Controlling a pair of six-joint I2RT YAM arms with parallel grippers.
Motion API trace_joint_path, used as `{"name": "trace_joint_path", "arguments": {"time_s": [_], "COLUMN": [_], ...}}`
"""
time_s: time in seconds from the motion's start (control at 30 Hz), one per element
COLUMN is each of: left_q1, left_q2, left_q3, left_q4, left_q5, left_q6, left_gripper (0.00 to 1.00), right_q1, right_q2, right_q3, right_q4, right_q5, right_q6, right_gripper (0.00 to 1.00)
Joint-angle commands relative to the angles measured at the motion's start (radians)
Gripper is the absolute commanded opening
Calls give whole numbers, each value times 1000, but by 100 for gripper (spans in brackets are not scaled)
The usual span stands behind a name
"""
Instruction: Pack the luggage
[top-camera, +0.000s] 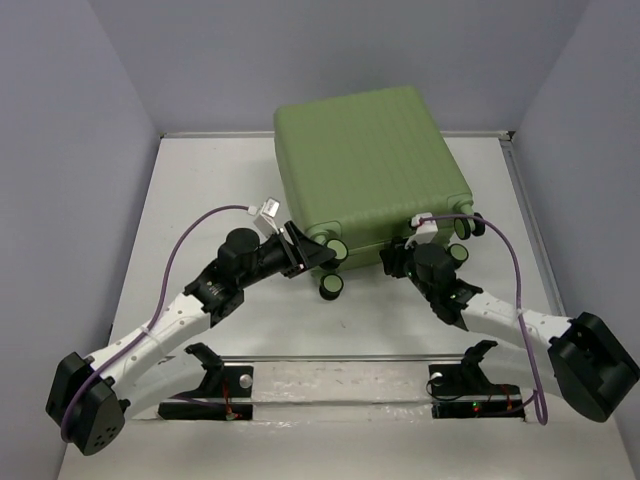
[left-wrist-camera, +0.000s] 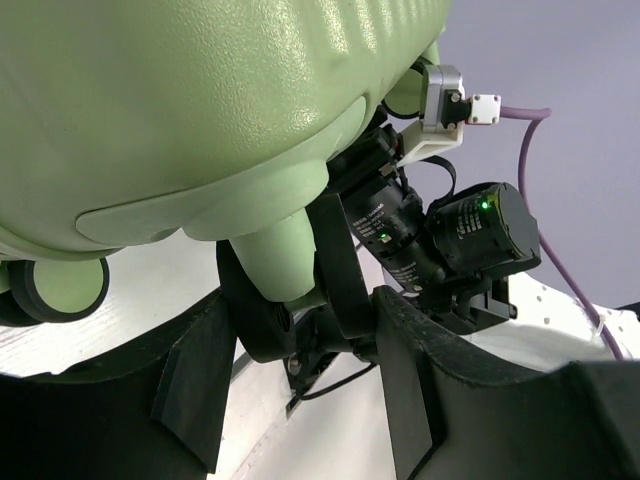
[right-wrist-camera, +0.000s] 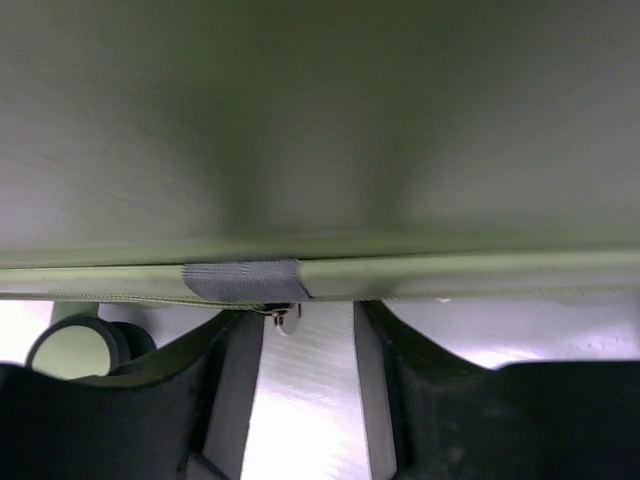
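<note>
The closed suitcase (top-camera: 365, 160) is laid flat on the tabletop (top-camera: 200, 180), wheels toward the arms. Its zip pull (right-wrist-camera: 283, 318) is found between the tips of the right fingers (right-wrist-camera: 225, 400), which are parted and empty. The left fingers (left-wrist-camera: 195, 370) are gripping the suitcase at a corner wheel (left-wrist-camera: 258, 315).

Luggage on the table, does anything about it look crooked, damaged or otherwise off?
Only its angle. The luggage lies shut but skewed to the table edges, its near right corner set further back than its near left one. No damage or spills show.
</note>
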Motion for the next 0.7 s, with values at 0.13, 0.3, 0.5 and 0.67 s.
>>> {"name": "trace_joint_path", "arguments": {"time_s": [0.13, 0.3, 0.5, 0.67], "left_q1": [-5, -5, -3, -3], "left_q2": [-64, -35, 30, 56], "left_q3": [21, 37, 141, 263], "left_q4": [273, 279, 301, 313], "left_q5": [61, 63, 87, 98], "left_q6": [42, 46, 37, 14], "left_gripper": [6, 6, 6, 6], "right_q1": [-3, 41, 477, 664], "right_q2": [81, 52, 133, 349], "right_q3": [61, 26, 125, 254], "right_q4": [192, 287, 369, 613], "right_q5": [-92, -124, 61, 141], "right_q6": [-56, 5, 18, 45], "right_gripper": [17, 7, 7, 7]}}
